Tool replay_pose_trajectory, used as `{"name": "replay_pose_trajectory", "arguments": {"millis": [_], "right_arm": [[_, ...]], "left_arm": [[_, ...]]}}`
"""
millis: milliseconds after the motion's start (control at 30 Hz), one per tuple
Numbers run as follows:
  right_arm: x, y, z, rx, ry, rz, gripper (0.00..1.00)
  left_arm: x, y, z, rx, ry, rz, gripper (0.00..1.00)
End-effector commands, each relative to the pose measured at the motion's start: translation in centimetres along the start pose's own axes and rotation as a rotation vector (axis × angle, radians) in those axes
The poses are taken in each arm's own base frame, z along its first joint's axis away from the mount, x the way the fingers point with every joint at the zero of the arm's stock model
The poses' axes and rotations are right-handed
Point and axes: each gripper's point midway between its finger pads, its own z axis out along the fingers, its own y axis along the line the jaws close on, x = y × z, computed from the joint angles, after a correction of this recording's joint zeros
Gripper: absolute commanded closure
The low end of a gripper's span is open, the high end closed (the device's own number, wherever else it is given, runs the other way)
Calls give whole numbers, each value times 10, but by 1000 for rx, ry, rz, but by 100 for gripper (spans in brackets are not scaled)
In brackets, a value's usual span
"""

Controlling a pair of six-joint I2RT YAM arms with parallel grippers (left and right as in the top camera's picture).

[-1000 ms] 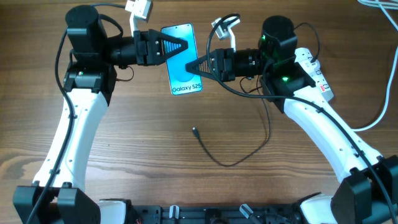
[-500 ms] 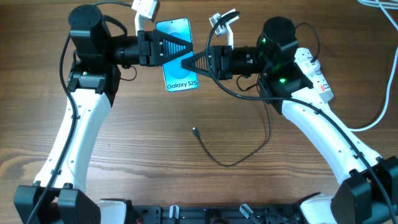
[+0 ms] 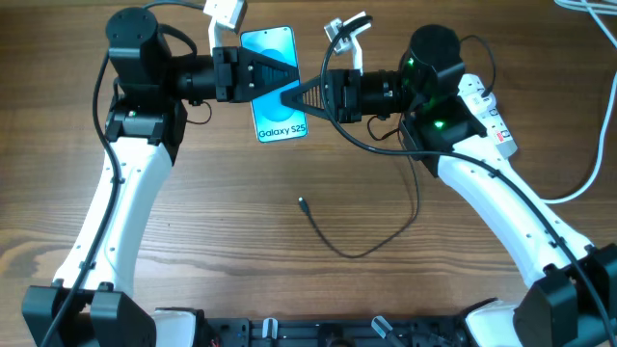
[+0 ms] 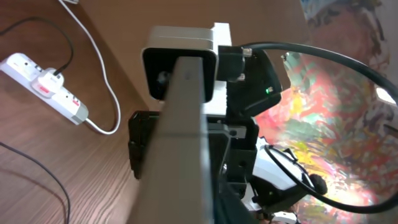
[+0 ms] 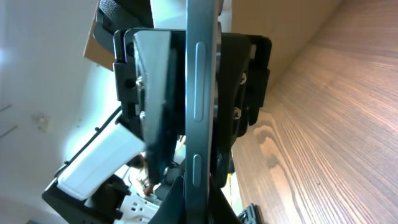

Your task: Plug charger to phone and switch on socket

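The phone (image 3: pixel 273 89), teal-blue screen with "Galaxy S25" text, is held off the table between both grippers. My left gripper (image 3: pixel 281 73) is closing on its left edge and my right gripper (image 3: pixel 293 96) is shut on its right edge. The left wrist view shows the phone edge-on (image 4: pixel 183 124), as does the right wrist view (image 5: pixel 202 93), where it sits between the fingers (image 5: pixel 196 199). The charger cable (image 3: pixel 359 251) lies on the table, its connector tip (image 3: pixel 302 202) free below the phone. The white socket strip (image 3: pixel 494 118) lies at the right behind my right arm; it also shows in the left wrist view (image 4: pixel 43 87).
The thick white lead (image 3: pixel 590 178) curves from the strip toward the right table edge. Another white cable (image 3: pixel 590 13) crosses the top right corner. The wooden table (image 3: pixel 222 231) is bare around the cable tip.
My right gripper carried the phone a little up and to the left a second ago. Since half a second ago nothing has visibly moved.
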Motion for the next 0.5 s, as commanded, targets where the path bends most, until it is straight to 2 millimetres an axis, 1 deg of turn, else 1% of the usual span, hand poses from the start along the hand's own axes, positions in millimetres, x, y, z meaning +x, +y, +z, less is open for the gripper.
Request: {"name": "replay_pose_trajectory", "arguments": {"millis": [0,33,100,200,233,267,300,333,400,433,467], "right_arm": [[4,-1,1,-2,15,22,96],[4,-1,1,-2,15,24,96],[5,-3,1,3,18,36,91],[6,-5,1,7,20,40,88],[6,-5,1,7,20,40,85],[6,-5,1,7,20,40,79],[6,-5,1,7,20,41,64],[6,-5,1,8,22,42,53],[8,-5,1,4,29,1,48],[9,-8,0,14,30,-35,44],[11,-14,-2,30,34,-49,42]], "left_arm": [[-1,-14,-2,12,8,51,84],[-1,-14,-2,12,8,52,85],[-1,-13,-2,9,4,52,96],[-2,-13,-2,8,0,59,96],[-2,-13,-2,8,0,63,96],[-2,-13,-2,8,1,62,96],[-2,-13,-2,8,1,70,96],[-1,-13,-2,9,3,104,96],[0,-11,-2,8,6,111,96],[2,-8,-2,5,8,116,96],[3,-5,-2,2,10,119,96]]}}
